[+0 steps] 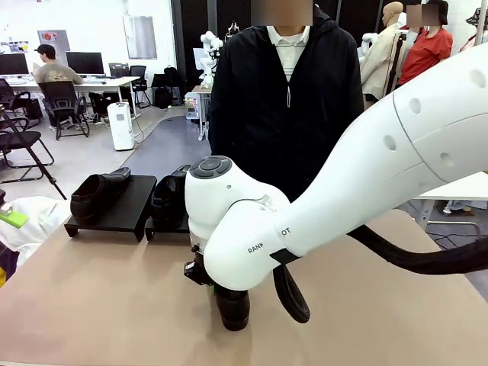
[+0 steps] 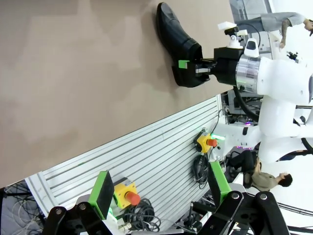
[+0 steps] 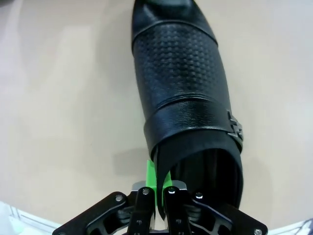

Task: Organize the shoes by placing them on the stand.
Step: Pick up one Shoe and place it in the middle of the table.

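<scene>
The right gripper (image 3: 157, 196) is pinching the heel collar of a black, slightly shiny leather dress shoe (image 3: 188, 93) — embossed vamp, strap and small metal buckle — which is lying on the beige matte table (image 1: 91, 305) near the robot's edge, toe pointing away from the gripper. The bulky white right arm (image 1: 343, 183) is stretching across the middle of the front view and blocking much of the right-hand matte-black low platform (image 1: 164, 226), where another black shoe (image 1: 169, 197) is sitting. A third black shoe (image 1: 99, 192) is resting on the left matte-black platform (image 1: 114, 210), at the far left. A person in a black jacket (image 1: 286, 99) is standing at the far side. The left gripper (image 2: 161, 193) is hanging spread wide and empty, over the ribbed aluminium table edge (image 2: 146, 161) — cables and red-buttoned yellow boxes lying there.
</scene>
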Controlling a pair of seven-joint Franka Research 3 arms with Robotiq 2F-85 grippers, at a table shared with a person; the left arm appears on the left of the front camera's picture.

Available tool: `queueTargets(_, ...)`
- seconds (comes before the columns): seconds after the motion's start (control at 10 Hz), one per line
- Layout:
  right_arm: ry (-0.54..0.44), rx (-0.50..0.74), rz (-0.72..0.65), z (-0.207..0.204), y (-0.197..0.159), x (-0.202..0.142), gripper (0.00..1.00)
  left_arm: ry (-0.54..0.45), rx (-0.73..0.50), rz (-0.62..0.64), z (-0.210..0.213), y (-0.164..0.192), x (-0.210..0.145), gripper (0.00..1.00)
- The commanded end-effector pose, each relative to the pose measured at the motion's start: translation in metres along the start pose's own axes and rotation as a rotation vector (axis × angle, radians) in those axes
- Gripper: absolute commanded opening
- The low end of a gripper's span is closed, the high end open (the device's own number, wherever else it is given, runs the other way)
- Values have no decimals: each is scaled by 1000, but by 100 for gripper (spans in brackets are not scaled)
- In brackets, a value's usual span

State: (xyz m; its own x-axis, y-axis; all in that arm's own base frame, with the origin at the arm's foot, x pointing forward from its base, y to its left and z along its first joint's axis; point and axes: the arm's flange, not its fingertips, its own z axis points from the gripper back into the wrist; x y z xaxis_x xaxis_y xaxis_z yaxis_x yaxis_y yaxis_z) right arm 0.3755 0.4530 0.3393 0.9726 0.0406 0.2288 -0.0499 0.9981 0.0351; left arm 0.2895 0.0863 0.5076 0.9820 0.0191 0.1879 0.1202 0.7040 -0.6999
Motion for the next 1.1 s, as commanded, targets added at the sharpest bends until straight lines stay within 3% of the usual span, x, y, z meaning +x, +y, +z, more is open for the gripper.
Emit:
queueTargets(0.0,3,53,-20,1,-1,6,12,5,-3,-8,1,1,-1,100)
queueTargets(0.1,5,61,-20,2,-3,6,72,5,-3,-8,1,1,-1,100)
queueTargets(0.2,10,70,-5,4,-3,5,100,5,-3,-8,1,1,-1,100)
queueTargets(0.6,-17,107,54,55,-26,-1,100,5,-3,-8,1,1,-1,100)
queueTargets(0.8,-8,100,82,116,-71,-7,100,5,-3,-8,1,1,-1,100)
queueTargets(1.0,-15,137,53,168,-148,-14,100,5,-3,-8,1,1,-1,100)
